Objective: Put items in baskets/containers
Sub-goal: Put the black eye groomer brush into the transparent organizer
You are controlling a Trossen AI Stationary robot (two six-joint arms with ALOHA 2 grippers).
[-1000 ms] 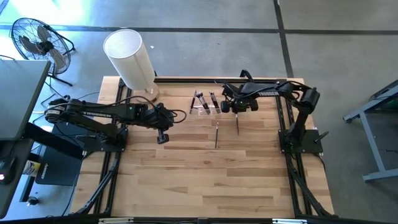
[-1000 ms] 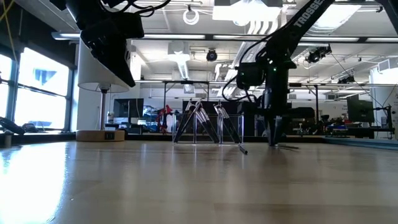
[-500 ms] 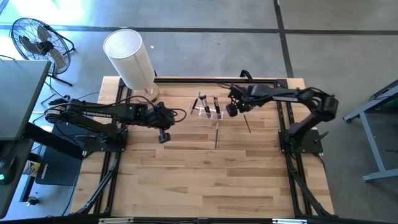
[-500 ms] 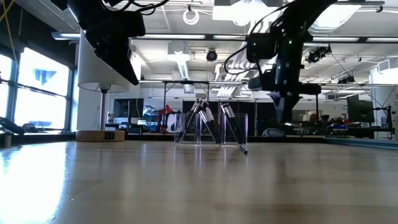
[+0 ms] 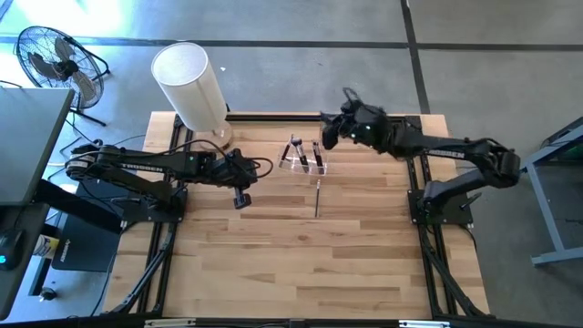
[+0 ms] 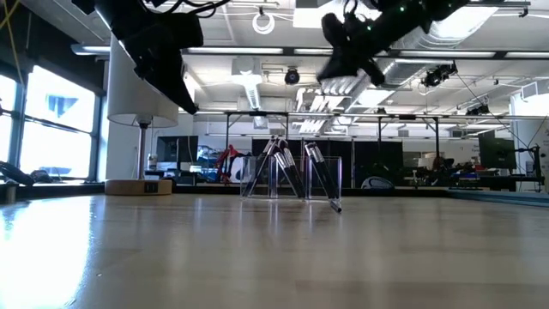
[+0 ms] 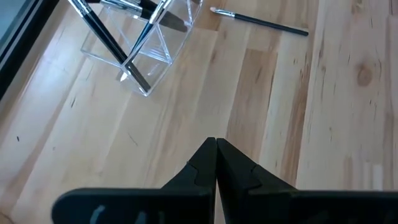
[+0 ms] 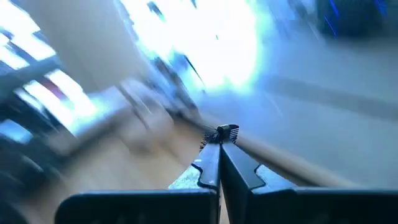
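A clear holder stands at the far middle of the table with several dark-handled brushes leaning in it; it also shows in the low view and the left wrist view. One brush lies flat on the wood just near of it. My right gripper is high above the table, right of the holder, shut on another brush. My left gripper hovers shut and empty to the holder's left, its fingertips above bare wood. My right gripper pinches a brush between its two fingertips. Only a short silvery piece of the brush shows past the tips in the blurred wrist view. The brush is lifted clear of the table; the rest of it does not show.
A tall white cylinder stands at the table's far left corner, close to my left arm. A floor fan sits beyond the table's left edge. Bare wood stretches from the lying brush to the near edge.
My right gripper has risen high from the table right of the holder, taking along the brush that lay there. It has tipped from pointing down to nearly level and drifted toward the far edge. The holder has shifted slightly toward the near edge, and the lying brush has stayed put.
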